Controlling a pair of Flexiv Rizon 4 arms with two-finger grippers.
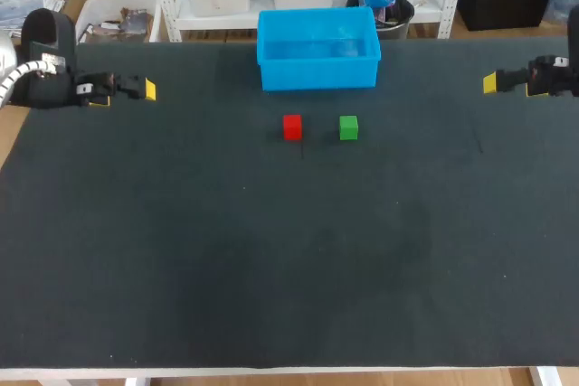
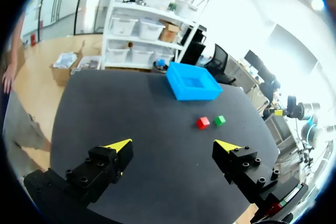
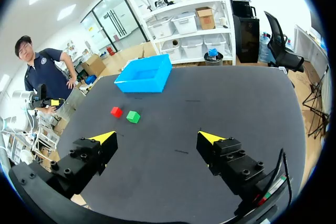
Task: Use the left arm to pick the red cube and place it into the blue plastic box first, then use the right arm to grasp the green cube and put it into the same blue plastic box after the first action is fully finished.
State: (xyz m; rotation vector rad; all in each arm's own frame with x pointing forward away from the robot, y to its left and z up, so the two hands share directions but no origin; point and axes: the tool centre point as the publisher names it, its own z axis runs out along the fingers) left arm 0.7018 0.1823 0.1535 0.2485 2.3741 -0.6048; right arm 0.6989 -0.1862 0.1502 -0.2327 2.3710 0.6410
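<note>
The red cube (image 1: 291,127) and the green cube (image 1: 348,127) sit side by side on the dark table, just in front of the blue plastic box (image 1: 317,48), which looks empty. My left gripper (image 1: 136,89) hovers open at the far left edge, well away from the cubes. My right gripper (image 1: 493,82) is open at the far right edge. From the left wrist, the red cube (image 2: 202,123), green cube (image 2: 219,120) and box (image 2: 193,81) lie far ahead of the open gripper (image 2: 176,147). Ahead of the open right gripper (image 3: 156,138) are the green cube (image 3: 133,117), red cube (image 3: 116,112) and box (image 3: 144,74).
The dark table mat (image 1: 271,259) stretches wide in front of the cubes. The blue box stands against the table's back edge. A short dark mark (image 3: 181,152) lies on the mat ahead of the right gripper.
</note>
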